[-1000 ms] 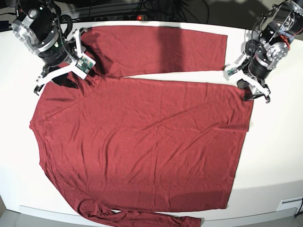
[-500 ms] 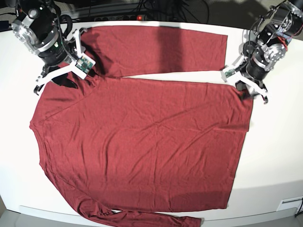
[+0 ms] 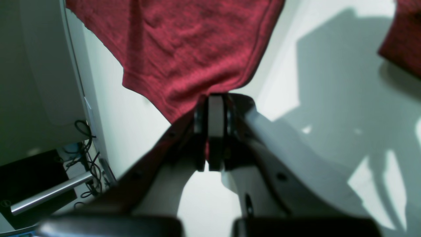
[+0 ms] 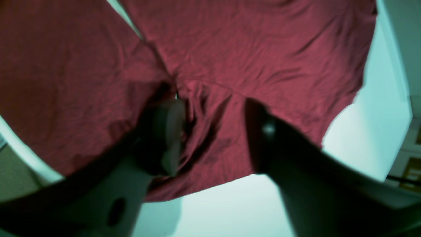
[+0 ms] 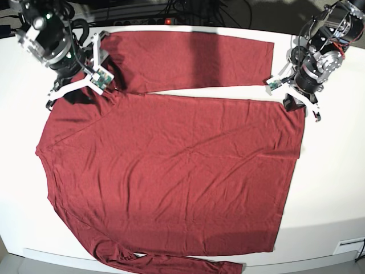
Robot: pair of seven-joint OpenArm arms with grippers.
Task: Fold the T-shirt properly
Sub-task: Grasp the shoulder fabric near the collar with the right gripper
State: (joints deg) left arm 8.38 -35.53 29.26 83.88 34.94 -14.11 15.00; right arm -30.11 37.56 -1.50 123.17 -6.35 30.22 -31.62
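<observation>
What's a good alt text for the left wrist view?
The left tool is shut just beside the hemmed corner of the T-shirt, its fingertips down on the table. The rest of the shirt spreads away over the white table, crossed by the arm's shadow.

Matt maroon knit T-shirt (image 5: 171, 165), smooth white table (image 5: 331, 171)
</observation>
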